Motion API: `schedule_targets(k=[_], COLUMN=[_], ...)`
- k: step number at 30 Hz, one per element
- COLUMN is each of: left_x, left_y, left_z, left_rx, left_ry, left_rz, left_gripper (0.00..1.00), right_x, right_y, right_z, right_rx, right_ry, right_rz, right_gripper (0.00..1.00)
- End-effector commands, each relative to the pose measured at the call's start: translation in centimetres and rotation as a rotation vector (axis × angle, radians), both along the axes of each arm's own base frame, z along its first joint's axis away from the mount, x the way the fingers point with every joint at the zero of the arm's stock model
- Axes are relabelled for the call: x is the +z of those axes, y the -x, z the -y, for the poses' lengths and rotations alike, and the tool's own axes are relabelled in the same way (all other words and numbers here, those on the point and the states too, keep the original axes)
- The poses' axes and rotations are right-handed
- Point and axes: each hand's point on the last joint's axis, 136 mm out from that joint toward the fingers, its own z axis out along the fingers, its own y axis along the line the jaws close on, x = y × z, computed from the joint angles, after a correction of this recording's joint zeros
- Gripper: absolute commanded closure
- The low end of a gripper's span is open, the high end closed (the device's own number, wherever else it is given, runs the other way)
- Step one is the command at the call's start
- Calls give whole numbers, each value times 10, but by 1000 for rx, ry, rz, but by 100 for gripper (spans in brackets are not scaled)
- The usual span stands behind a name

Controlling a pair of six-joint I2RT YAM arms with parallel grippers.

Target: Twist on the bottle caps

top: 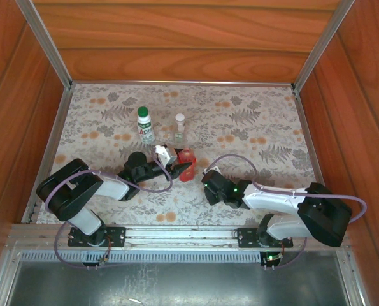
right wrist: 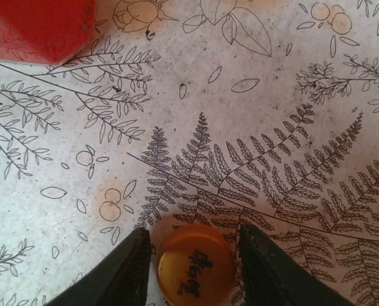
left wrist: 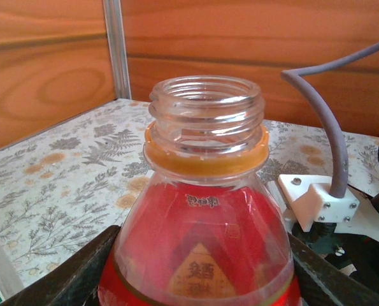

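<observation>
- The right claw (right wrist: 194, 239) points straight down at the flowered mat (right wrist: 272, 95), near the front edge of the table.
- The orange cap (right wrist: 195, 269) lies flat on the mat, top up, right between that claw's two dark fingers (right wrist: 128, 271). One finger stands close on each side of it. I cannot tell whether they are pressing on the cap or just flanking it.
- Just beyond, to the left, the left claw (left wrist: 202, 274) is clamped on the red bottle (left wrist: 202, 242), one finger on each side of its body.
- The bottle's threaded neck (left wrist: 205, 108) is open with no cap on it, and an orange ring (left wrist: 205, 159) sits below the threads.
- A corner of the red bottle shows in the right wrist view, well apart from the orange cap.
- Farther back stands the white bottle (top: 145, 131) with the green cap (top: 143, 111) on top.
- Beside it, to the right, stands the small clear bottle (top: 179, 132) with the white cap (top: 179, 118) on top.
</observation>
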Motion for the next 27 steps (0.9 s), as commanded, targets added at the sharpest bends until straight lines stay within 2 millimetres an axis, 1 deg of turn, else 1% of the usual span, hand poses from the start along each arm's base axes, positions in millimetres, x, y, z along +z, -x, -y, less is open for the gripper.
schedule_targets(k=[1, 7, 10, 18, 22, 27], left_x=[-3, -3, -2, -2, -2, -3], left_y=[1, 0, 1, 0, 1, 1], left_z=[-3, -3, -2, -2, -2, -2], left_rx=[-2, -2, -5, -4, -5, -7], left_ry=[-5, -5, -3, -4, -5, -6], left_rz=[7, 8, 8, 8, 10, 9], left_gripper=[42, 42, 42, 42, 42, 42], right_x=[4, 3, 3, 5, 12, 30], right_y=[2, 6, 5, 4, 3, 1], right_z=[0, 3, 4, 3, 3, 3], right_rx=[-7, -6, -9, -7, -13, -25], right_ry=[2, 2, 5, 14, 15, 14], right_rz=[-7, -23, -23, -20, -15, -11], right_gripper=[57, 60, 63, 66, 68, 68])
